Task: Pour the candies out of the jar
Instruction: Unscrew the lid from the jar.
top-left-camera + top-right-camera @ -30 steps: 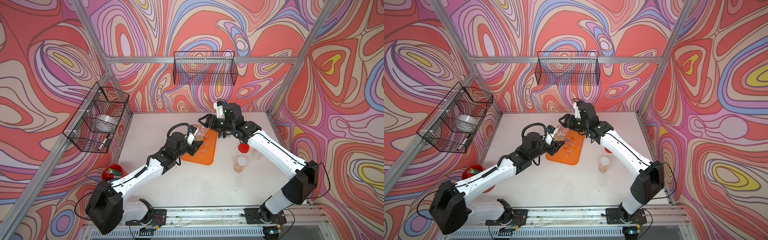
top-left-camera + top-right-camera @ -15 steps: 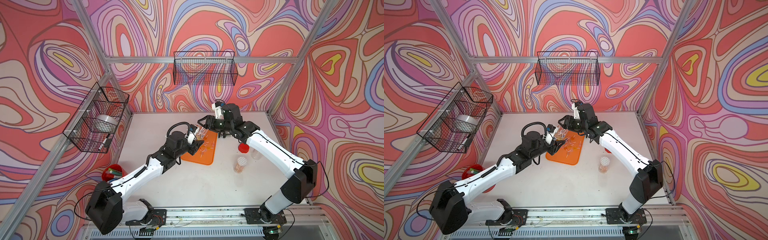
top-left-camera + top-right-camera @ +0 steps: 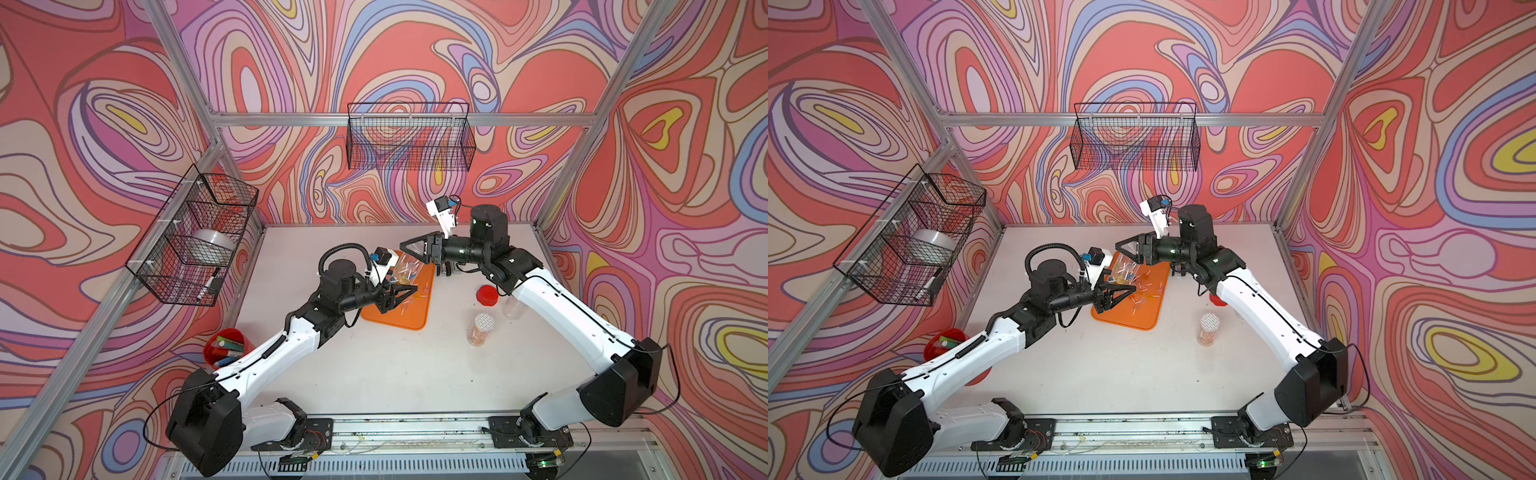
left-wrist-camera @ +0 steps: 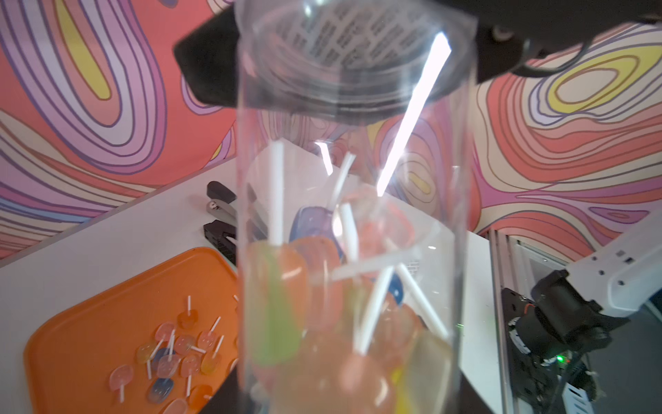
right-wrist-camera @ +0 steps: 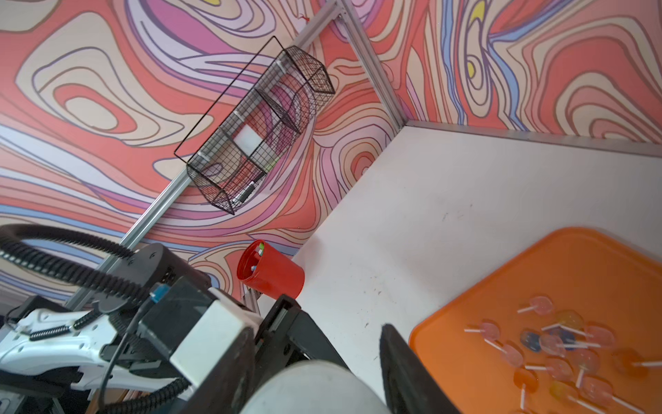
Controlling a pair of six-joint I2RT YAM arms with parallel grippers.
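Observation:
A clear jar (image 3: 404, 269) (image 3: 1124, 270) hangs tilted over the back left corner of the orange tray (image 3: 409, 318). My left gripper (image 3: 409, 291) is shut on the end where the remaining candies (image 4: 322, 286) sit. My right gripper (image 3: 409, 249) reaches in from the right. Its fingers (image 5: 404, 365) are shut on the jar's other end, a pale round face (image 5: 315, 387) in the right wrist view. Which end is the mouth I cannot tell. Several orange, pink, yellow and blue candies (image 5: 559, 351) (image 4: 179, 351) lie spilled on the tray (image 5: 591, 265).
To the right of the tray are a red lid (image 3: 487, 296), an empty clear jar (image 3: 513, 307) and a white-topped jar (image 3: 481, 328). A red cup of pens (image 3: 226, 347) stands front left. Wire baskets hang on the left wall (image 3: 195, 237) and back wall (image 3: 409, 137). A stapler (image 4: 220, 200) lies to the right of the tray, by its back right corner.
My right gripper has risen and turned, and its fingers have narrowed around the jar's far end. The left arm and the jar have risen a little and moved sideways.

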